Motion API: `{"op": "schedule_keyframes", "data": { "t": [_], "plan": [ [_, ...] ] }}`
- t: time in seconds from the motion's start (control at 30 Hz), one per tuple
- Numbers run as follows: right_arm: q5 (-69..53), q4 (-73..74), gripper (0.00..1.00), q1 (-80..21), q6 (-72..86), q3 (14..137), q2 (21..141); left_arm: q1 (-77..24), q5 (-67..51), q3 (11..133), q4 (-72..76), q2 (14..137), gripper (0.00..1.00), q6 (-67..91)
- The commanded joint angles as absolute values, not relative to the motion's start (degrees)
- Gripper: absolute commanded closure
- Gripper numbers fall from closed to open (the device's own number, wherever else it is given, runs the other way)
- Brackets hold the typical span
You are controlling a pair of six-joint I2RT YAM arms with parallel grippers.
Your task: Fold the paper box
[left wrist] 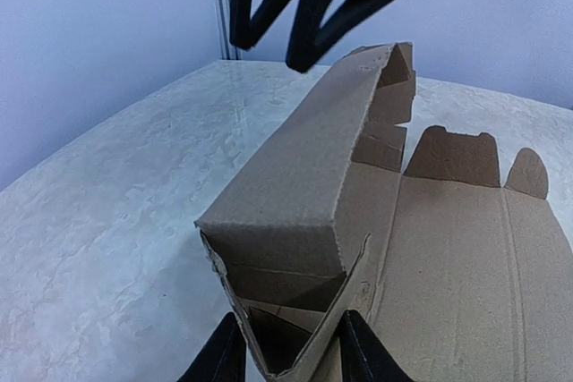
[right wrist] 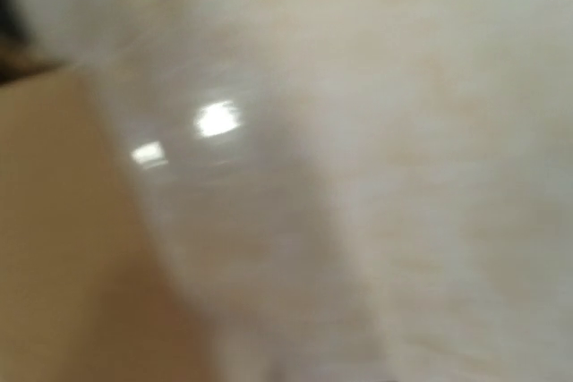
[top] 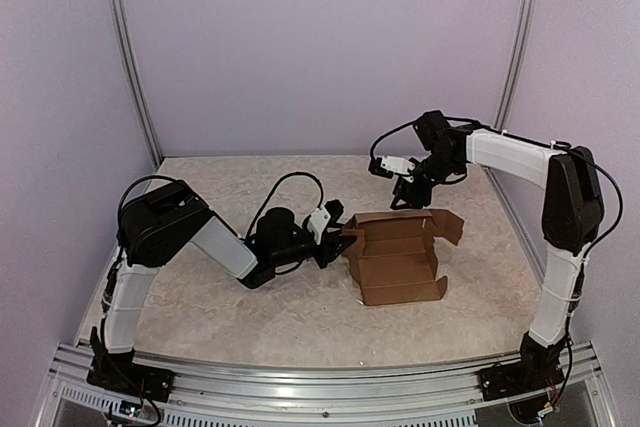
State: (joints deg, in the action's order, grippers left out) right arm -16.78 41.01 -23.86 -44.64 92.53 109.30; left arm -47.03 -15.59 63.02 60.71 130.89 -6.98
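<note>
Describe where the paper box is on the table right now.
In the top view, the paper box lies right of the centre of the table, its left end in the left gripper and the right gripper hovering over its far edge.

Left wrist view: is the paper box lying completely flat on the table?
No, one long side of the paper box stands folded up, its near end in the left gripper.

paper box (top: 398,259) blocks centre, bare table (top: 250,317) near side
</note>
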Motion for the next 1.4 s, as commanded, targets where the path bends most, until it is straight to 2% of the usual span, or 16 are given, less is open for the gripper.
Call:
{"op": "schedule_keyframes", "data": {
  "t": [0.0, 0.7, 1.07, 1.37],
  "plan": [
    [-24.12, 50.0, 0.56, -24.26, -48.25, 93.57, 111.84, -47.37, -15.56, 63.81, 58.7, 129.69, 0.65, -8.64],
    [-31.85, 59.44, 0.54, -23.99, -48.54, 96.04, 118.62, -48.27, -14.97, 67.76, 56.87, 132.0, 0.65, -10.29],
    [-38.8, 64.34, 0.54, -22.43, -47.58, 99.44, 121.2, -50.42, -9.79, 69.84, 59.54, 133.48, 0.66, -11.72],
    [-38.65, 65.65, 0.54, -22.38, -47.9, 99.01, 122.07, -51.24, -7.55, 78.55, 48.88, 135.78, 0.66, -12.41]
  ]
}}
